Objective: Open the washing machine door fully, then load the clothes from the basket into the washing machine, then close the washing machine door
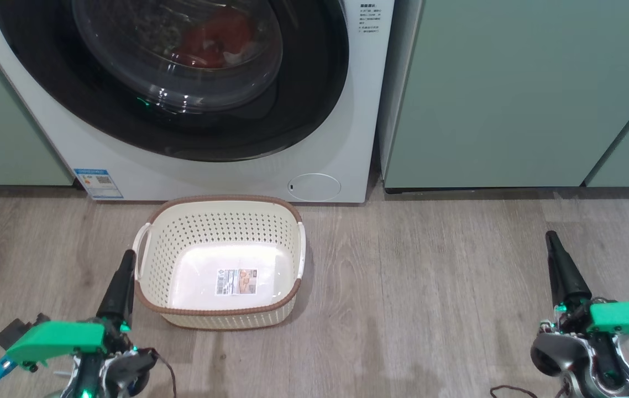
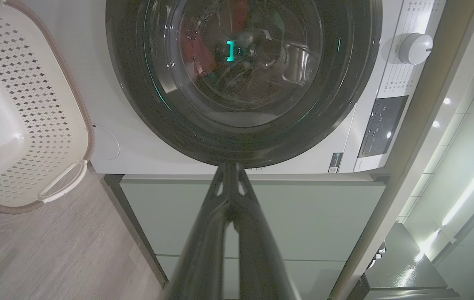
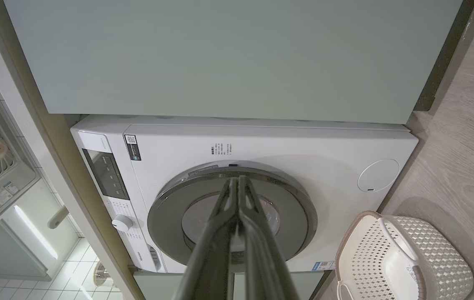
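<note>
The upper edge of the head view cuts off the top of the washing machine [image 1: 361,121], so its round door [image 1: 173,83] shows only as a lower arc. It has a wide glossy black rim around a bulging clear glass bowl and stands slightly ajar, its latch side a little off the white front. Behind the glass the clothes [image 1: 212,38] are a blurred red mass with a pale patch, broken up by reflections, and how many pieces lie there is hard to tell. The cream perforated basket [image 1: 220,226], with a brown rim and white side handles, stands on the wooden floor [image 1: 430,287] just in front of the machine, below the door. A paper label [image 1: 236,282] lies on its bottom. The left end effector [image 1: 127,257] hangs just beside the basket's left handle, its two dark fingers pressed together on nothing; whether it touches the handle I cannot tell. The right end effector [image 1: 552,240] is well apart to the right, before the pale green cabinets [image 1: 513,94], fingers likewise pressed together.
</note>
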`<state>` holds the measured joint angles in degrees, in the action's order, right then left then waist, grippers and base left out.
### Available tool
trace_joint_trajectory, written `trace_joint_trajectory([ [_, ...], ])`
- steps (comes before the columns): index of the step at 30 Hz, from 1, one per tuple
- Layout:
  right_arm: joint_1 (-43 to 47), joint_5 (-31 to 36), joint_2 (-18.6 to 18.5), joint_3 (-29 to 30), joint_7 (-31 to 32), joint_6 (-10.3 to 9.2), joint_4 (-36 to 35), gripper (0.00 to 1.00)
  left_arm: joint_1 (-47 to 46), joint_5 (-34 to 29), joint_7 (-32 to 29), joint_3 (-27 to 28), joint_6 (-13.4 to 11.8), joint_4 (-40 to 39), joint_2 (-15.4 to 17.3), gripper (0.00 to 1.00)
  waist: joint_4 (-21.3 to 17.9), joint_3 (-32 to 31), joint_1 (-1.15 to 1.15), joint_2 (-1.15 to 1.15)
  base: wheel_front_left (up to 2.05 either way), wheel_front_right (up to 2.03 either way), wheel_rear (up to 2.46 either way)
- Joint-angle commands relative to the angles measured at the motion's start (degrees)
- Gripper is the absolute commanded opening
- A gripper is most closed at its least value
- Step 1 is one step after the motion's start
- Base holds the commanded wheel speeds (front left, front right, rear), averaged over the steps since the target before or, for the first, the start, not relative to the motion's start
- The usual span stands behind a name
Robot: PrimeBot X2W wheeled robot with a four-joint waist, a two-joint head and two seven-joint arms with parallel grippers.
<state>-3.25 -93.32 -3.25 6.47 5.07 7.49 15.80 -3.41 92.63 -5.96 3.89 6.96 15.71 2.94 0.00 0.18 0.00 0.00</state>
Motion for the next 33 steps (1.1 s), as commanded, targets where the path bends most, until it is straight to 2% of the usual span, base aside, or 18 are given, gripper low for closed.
trace_joint_trajectory([
  [1,-2.83,0.26,-0.43,-1.03,0.54,0.00,-1.84,0.00,-2.72,0.01,-0.07,2.05,0.53,-1.67,0.38,0.00,0.00,0.00,0.00,0.00,0.00,0.00,0.00],
  [33,-2.86,0.58,-0.15,-0.64,0.86,0.00,-1.82,0.00,-2.74,-0.19,-0.25,2.29,0.53,-1.67,0.22,0.00,0.00,0.00,0.00,0.00,0.00,0.00,0.00],
])
